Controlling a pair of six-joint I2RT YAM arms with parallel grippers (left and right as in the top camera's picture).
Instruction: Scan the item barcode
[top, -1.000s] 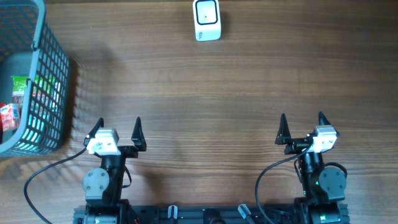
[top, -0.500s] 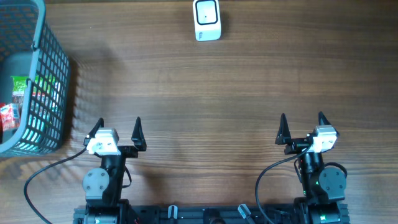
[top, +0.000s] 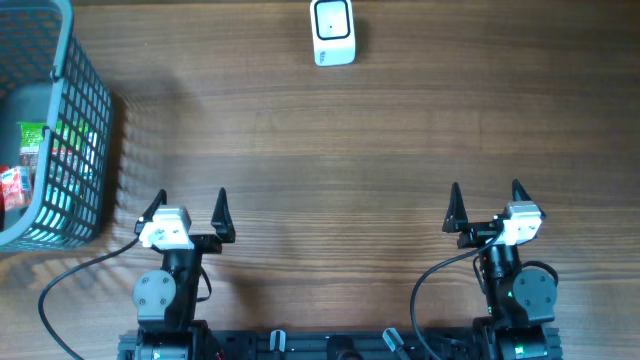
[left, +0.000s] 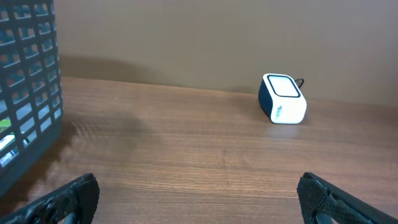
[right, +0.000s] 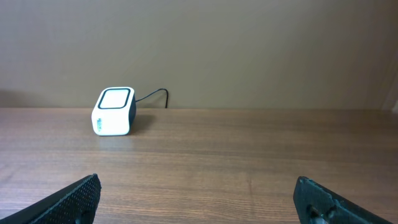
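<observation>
Brown wooden table (top: 380, 150) meets tan wall (right: 249, 50) — white boxy scanner (top: 332, 32) far, grey mesh basket (top: 85, 110) left — left gripper (top: 190, 205), right gripper (top: 485, 197) spread, empty.

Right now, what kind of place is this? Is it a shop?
It looks like a pretend shop checkout set up on a wooden table. A small white barcode scanner sits at the far edge, and a grey shopping basket on the left holds packets.

Brown wood-grain desk (top: 380, 150), a plain tan wall (right: 249, 50) behind it, a grey mesh basket (top: 90, 100) at its left end.
</observation>
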